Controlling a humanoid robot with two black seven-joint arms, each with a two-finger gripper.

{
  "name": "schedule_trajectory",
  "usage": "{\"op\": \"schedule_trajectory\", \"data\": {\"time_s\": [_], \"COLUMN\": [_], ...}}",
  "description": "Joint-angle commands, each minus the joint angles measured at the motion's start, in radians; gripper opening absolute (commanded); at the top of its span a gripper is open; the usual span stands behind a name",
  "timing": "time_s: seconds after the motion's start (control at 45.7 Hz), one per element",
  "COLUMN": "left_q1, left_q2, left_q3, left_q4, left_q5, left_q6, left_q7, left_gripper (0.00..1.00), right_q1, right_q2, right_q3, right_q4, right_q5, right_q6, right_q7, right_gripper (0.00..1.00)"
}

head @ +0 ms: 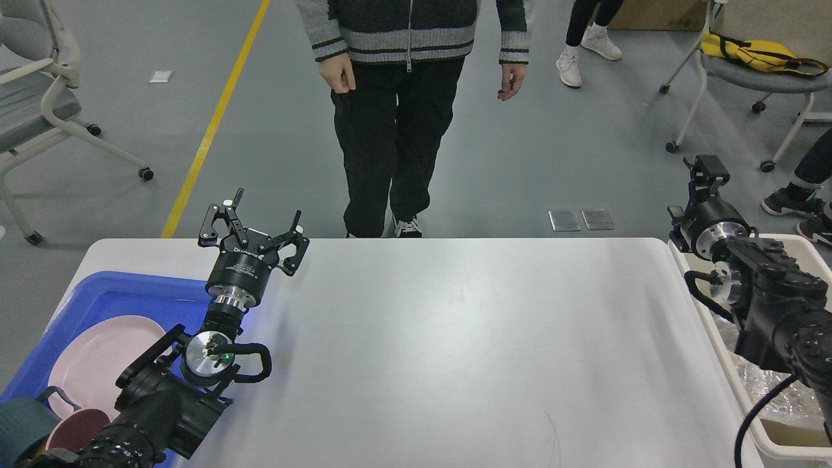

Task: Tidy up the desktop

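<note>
The white desktop [455, 338] lay bare across its middle. At its left end sat a blue tray [110, 299] holding a pink plate [97, 364]. The left gripper [263, 218] hung above the tray's far corner, fingers spread wide and holding nothing. At the right end, the right gripper [705, 170] was raised above the beige bin [786, 448]; its fingers could not be told apart. A person [403, 97] stood beyond the far edge.
</note>
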Motion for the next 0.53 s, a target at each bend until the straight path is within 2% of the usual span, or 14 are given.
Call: {"op": "schedule_trajectory", "data": {"time_s": [0.0,0.066,0.11,0.263,0.504], "left_q1": [0.0,0.0,0.0,0.0,0.0], "left_q2": [0.0,0.0,0.0,0.0,0.0], "left_q3": [0.0,0.0,0.0,0.0,0.0], "left_q4": [0.0,0.0,0.0,0.0,0.0], "left_q5": [0.0,0.0,0.0,0.0,0.0], "left_q6": [0.0,0.0,0.0,0.0,0.0], "left_q7": [0.0,0.0,0.0,0.0,0.0], "left_gripper": [0.97,0.97,0.97,0.97,0.97], "right_q1": [-0.002,-0.018,-0.034,-0.099,-0.128], "right_q2": [0.026,0.046,0.06,0.109,0.135], "right_q3": [0.107,0.167,0.211,0.346,0.438], "right_q4": [0.003,0.006,0.008,0.02,0.063], "right_q5": [0.001,0.001,0.001,0.001,0.002], "right_q6": [0.088,0.169,0.22,0.347,0.349], "right_q7": [0.141,0.224,0.247,0.248,0.244], "right_gripper": [1.0,1.0,1.0,1.0,1.0]}}
